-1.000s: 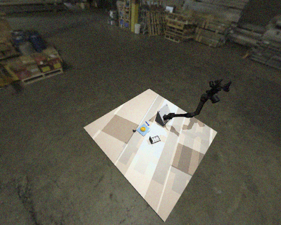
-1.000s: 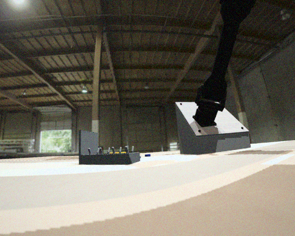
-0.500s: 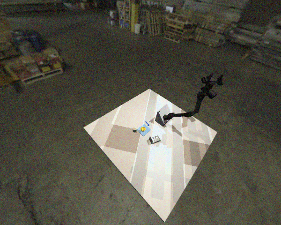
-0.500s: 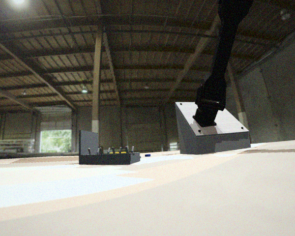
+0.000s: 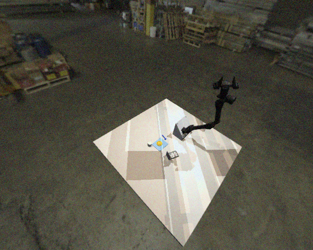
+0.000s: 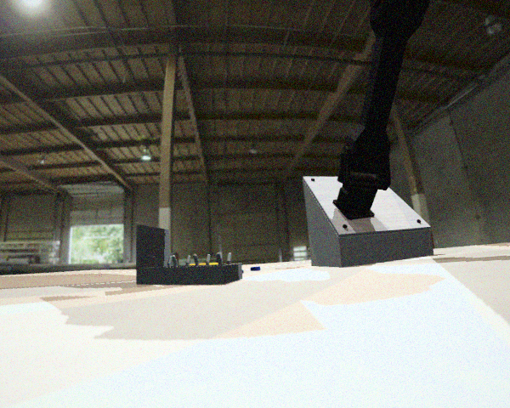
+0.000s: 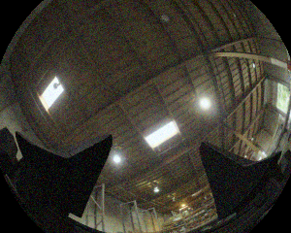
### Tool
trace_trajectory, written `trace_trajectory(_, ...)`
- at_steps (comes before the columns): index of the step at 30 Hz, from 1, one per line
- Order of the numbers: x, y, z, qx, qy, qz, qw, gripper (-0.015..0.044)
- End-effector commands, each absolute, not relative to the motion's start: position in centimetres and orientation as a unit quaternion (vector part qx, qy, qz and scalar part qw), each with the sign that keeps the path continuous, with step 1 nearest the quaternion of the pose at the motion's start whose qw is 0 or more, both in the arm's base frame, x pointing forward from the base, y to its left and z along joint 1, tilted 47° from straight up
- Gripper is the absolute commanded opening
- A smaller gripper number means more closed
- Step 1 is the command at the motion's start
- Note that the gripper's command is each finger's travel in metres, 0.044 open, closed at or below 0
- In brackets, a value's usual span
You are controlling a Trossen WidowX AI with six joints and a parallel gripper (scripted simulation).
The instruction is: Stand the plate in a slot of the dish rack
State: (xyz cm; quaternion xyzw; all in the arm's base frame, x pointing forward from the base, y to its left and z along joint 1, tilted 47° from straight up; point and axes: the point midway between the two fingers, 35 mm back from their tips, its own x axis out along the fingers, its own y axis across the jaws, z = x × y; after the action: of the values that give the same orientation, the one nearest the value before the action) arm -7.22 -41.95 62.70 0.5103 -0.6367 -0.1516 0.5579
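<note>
Warehouse interior: wooden pallets [image 5: 193, 30] and stacked boards [image 5: 308, 40] stand beyond the far corner of the bench [image 5: 143, 199] [image 6: 246, 373]; roof beams [image 6: 115, 87] [image 7: 155, 80] span overhead; a loaded pallet [image 5: 47, 83] lies well apart from its left edge.

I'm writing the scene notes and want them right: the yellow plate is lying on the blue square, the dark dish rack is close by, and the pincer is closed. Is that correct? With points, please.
Not quite: the pincer [image 5: 228, 81] [image 7: 157, 144] is open, its two fingers standing wide apart in the wrist view. The rest holds: the yellow plate [image 5: 159, 143] lies on the blue square [image 5: 164, 144], with the dark dish rack [image 5: 168, 155] [image 6: 183, 274] close by.
</note>
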Motion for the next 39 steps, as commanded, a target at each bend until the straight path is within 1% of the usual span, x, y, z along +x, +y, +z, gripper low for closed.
trace_trajectory(1, -5.8, -44.6, 59.9, 0.527, -0.611, -0.194, 0.558, 0.04)
trace_trajectory(12, -0.9, -50.0, 52.3, 0.562, -0.517, -0.303, 0.57, 0.04)
trace_trajectory(21, 3.5, -52.9, 45.5, 0.583, -0.417, -0.378, 0.586, 0.04)
trace_trajectory(30, 8.1, -54.2, 38.4, 0.597, -0.298, -0.432, 0.607, 0.04)
trace_trajectory(39, 12.7, -54.0, 31.7, 0.595, -0.161, -0.46, 0.639, 0.04)
